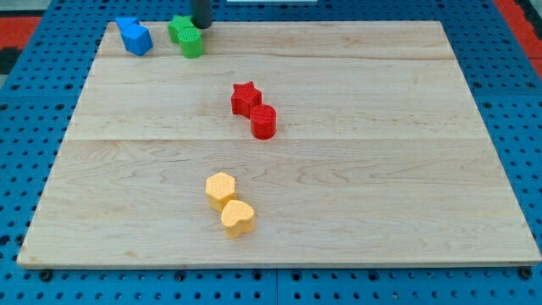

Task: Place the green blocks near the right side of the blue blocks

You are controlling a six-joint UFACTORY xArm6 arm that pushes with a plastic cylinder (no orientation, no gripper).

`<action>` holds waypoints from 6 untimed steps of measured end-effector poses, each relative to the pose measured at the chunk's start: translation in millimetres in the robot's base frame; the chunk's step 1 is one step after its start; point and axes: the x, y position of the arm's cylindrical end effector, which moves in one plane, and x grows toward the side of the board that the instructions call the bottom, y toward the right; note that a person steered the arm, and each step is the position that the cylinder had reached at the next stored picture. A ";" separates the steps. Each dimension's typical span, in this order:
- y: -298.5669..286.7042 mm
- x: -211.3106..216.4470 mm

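Two green blocks sit touching at the board's top left: a star-like one (179, 28) and a round one (192, 43) just below and right of it. Two blue blocks (134, 36) lie a short gap to their left, near the top left corner. My tip (201, 24) is at the top edge, right beside the green blocks on their right.
A red star (245, 97) and a red cylinder (263, 122) touch near the board's middle. A yellow hexagon (220, 188) and a rounded yellow block (238, 219) touch lower down. The wooden board (423, 169) lies on a blue pegboard.
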 end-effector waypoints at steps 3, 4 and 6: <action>84.7 35.5; 63.6 74.0; 35.7 57.0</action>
